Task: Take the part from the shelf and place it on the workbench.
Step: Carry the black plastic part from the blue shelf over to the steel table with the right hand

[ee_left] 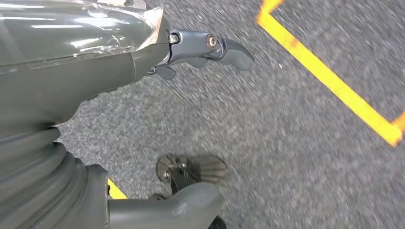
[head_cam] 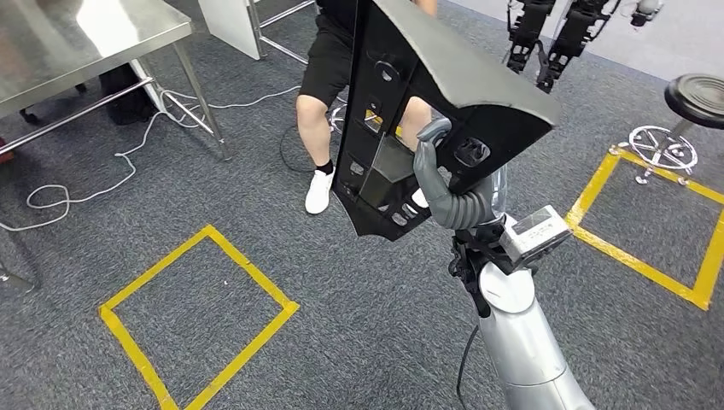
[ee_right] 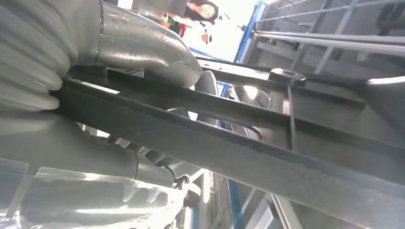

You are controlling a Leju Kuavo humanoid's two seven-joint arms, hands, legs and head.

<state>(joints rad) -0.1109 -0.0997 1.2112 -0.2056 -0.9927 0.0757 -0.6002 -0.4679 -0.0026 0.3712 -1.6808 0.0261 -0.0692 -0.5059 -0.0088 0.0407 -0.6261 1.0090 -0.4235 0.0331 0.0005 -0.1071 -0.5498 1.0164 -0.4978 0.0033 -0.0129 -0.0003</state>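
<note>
Part (head_cam: 444,94), large black moulded panel, held up in the air by right hand (head_cam: 440,175), fingers wrapped around its lower edge, above grey carpet (head_cam: 359,325). Left hand (ee_left: 143,71) hangs over the carpet holding nothing, fingers apart. Yellow tape squares (head_cam: 201,320) on the carpet; steel table (head_cam: 77,43) far left; seated person (head_cam: 329,77) behind the part.

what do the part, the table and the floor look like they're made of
Part: likely moulded plastic, matt black, with cut-out slots and thin ribs, gripped by the right hand.
Table: probably stainless steel, with a brushed, reflective top and thin metal legs.
Floor: grey short-pile carpet with a speckled weave, marked with yellow tape squares.
</note>
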